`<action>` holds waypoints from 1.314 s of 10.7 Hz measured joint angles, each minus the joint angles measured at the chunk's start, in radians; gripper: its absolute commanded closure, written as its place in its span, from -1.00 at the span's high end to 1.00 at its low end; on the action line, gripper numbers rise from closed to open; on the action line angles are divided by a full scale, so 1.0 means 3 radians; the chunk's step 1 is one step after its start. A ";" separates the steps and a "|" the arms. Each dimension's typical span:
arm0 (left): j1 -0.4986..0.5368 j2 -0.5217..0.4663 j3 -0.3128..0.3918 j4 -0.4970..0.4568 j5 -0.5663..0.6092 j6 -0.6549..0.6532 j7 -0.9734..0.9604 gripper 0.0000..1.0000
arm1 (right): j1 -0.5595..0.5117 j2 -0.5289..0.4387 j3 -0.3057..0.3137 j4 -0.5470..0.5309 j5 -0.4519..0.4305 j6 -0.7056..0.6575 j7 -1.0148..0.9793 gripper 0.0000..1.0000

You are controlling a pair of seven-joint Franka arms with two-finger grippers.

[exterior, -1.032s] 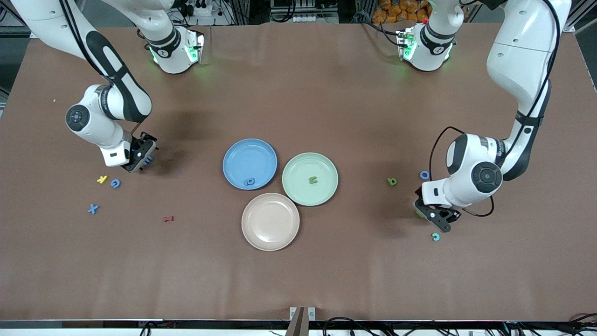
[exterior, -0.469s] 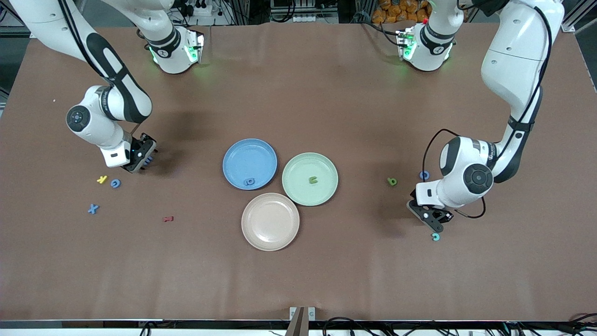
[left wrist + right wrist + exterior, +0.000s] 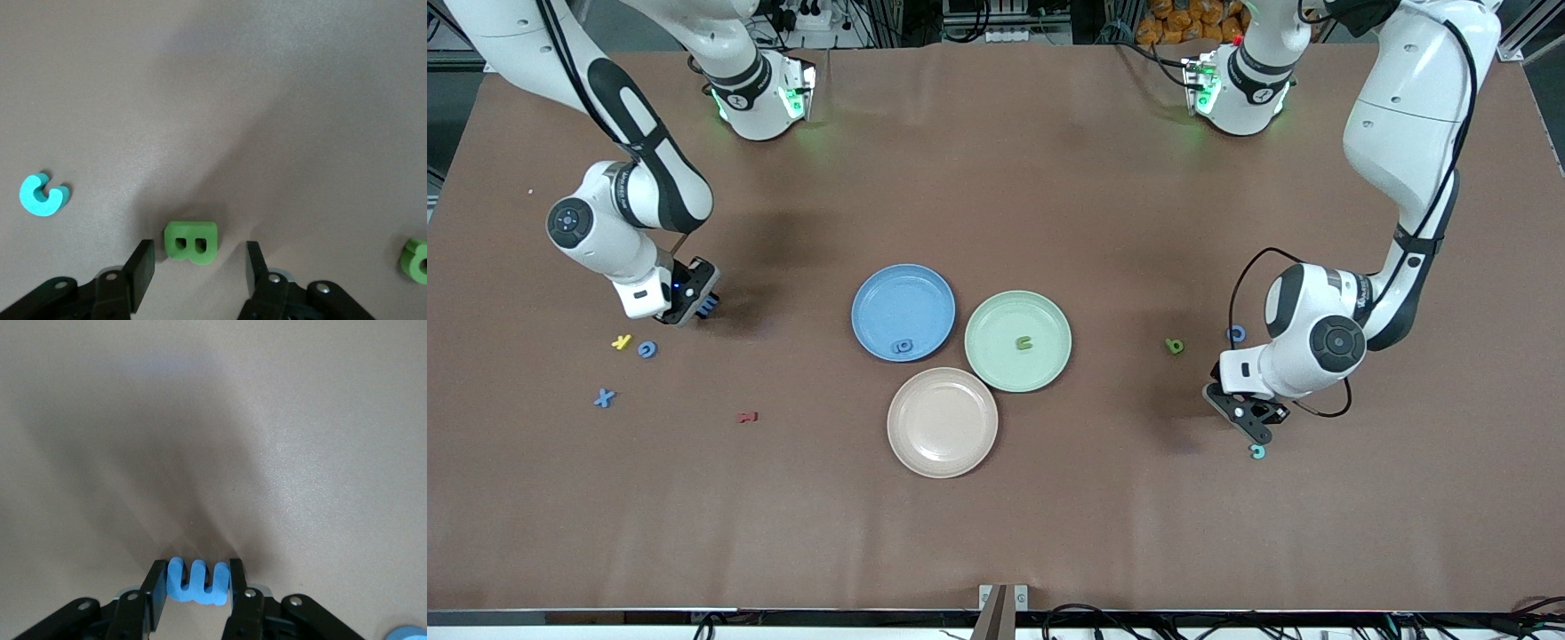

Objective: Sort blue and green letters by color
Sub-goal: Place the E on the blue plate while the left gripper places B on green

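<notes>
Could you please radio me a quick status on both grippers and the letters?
Right gripper shut on the blue letter, at the table. Left gripper open, fingers straddling the green B, not touching. Nothing in the way.

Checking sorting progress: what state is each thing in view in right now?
blue plate: holds one blue letter
green plate: holds one green letter
pink plate: empty
right gripper: shut on blue W
left gripper: open, fingers either side of green B, not touching
cyan C: loose on table
</notes>
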 measured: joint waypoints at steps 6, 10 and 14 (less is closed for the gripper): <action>-0.0005 0.0034 -0.0001 0.0039 0.0000 0.0000 -0.0037 -0.79 | 0.0188 0.0019 0.0045 0.0349 -0.0001 0.0017 0.0095 -1.00; -0.0016 0.0026 -0.0012 0.0125 0.0000 0.0011 -0.0073 -0.96 | 0.0832 0.0035 0.0067 0.0496 0.0006 -0.0152 0.1135 -1.00; -0.0036 -0.0041 -0.0338 0.0191 -0.0002 -0.0039 -0.0762 -0.95 | 0.1409 0.0037 0.0076 0.0961 0.0007 -0.1069 0.2312 -1.00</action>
